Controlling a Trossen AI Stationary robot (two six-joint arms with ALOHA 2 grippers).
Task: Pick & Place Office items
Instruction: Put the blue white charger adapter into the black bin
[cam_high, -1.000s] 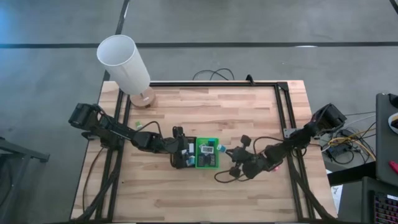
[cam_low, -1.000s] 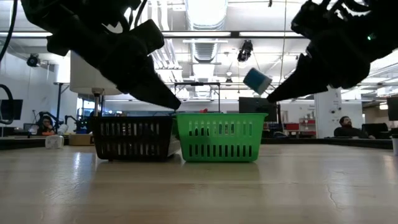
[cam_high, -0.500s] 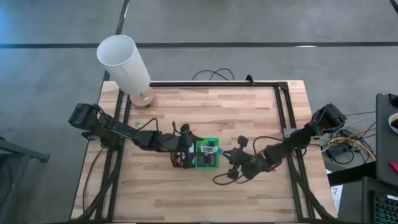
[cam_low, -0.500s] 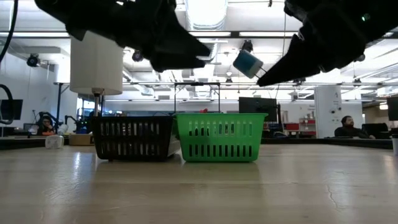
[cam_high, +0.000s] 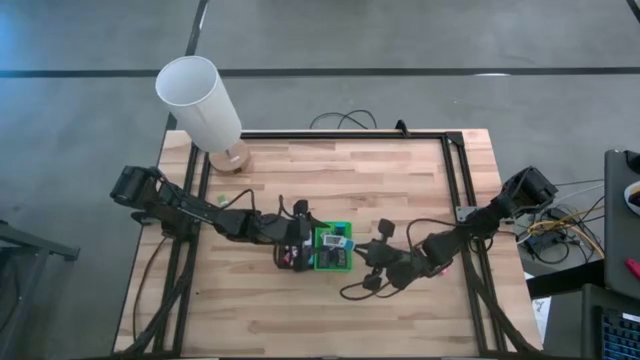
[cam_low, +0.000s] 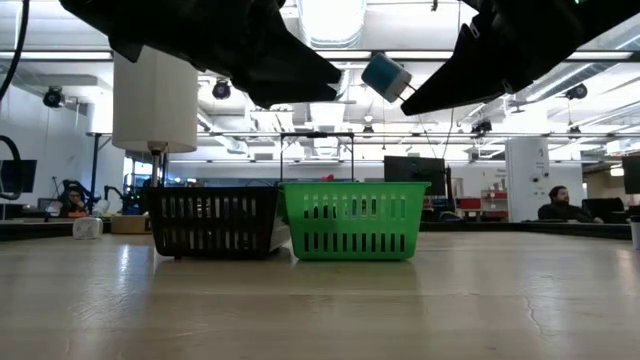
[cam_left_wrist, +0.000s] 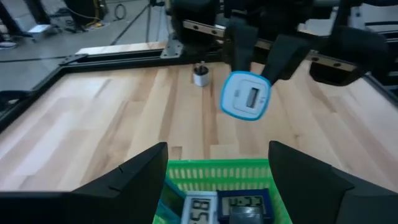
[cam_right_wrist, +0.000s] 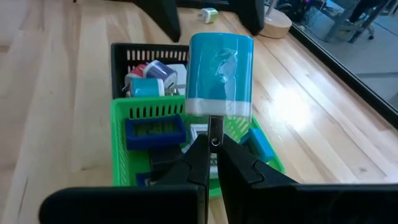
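Note:
A teal item with a white band (cam_right_wrist: 220, 74) hangs in the air above the green tray (cam_low: 355, 220), with my right gripper (cam_right_wrist: 213, 149) shut on it. In the left wrist view its round face with a small display (cam_left_wrist: 245, 95) shows. My left gripper (cam_left_wrist: 217, 180) stands open with nothing between its fingers, raised above the green tray beside the black one. Both trays hold several small teal, white, blue and black items (cam_right_wrist: 152, 81). My right gripper pinches a thin metal tab (cam_right_wrist: 215, 134) that sticks out of the teal item's white end, between its two fingertips (cam_right_wrist: 200, 155). The fingers come slanting down from the table's right side. The item juts out beyond the fingertips, tilted and clear of the green tray (cam_high: 322, 233).
A tall white cylinder lamp (cam_high: 200, 100) stands on a wooden foot at the table's far left corner, with a tiny green-white piece (cam_high: 228, 196) near it. A small white piece (cam_left_wrist: 199, 74) lies on the wood toward the right. A black frame (cam_high: 455, 170) edges the table.
Both grippers have risen. My left gripper has come up from the black tray's rim and tipped toward level. My right gripper has carried the teal item up and toward the table's left, to above the green tray.

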